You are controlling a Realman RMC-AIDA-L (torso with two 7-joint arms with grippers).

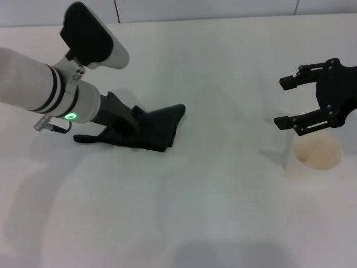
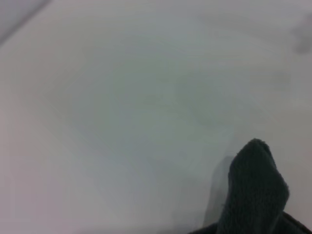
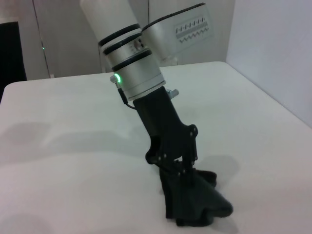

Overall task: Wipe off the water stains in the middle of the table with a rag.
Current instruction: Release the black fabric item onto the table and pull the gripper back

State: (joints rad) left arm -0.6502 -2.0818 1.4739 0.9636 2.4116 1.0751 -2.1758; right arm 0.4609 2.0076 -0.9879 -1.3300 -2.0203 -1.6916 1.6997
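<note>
The dark green-black rag (image 1: 160, 129) lies crumpled on the white table (image 1: 212, 201), left of the middle. My left gripper (image 1: 127, 129) presses down into it and is shut on the rag, with the cloth bunched around the fingers. The right wrist view shows the left gripper (image 3: 183, 171) standing tilted on the rag (image 3: 195, 201). A folded tip of the rag (image 2: 256, 192) shows in the left wrist view. My right gripper (image 1: 281, 102) is open and empty at the right, just above a paper cup. No orange water stain shows in any view.
A white paper cup (image 1: 318, 153) stands at the right, under my right gripper. The table's far edge runs along the top of the head view. Bare table surface (image 2: 136, 107) lies beyond the rag.
</note>
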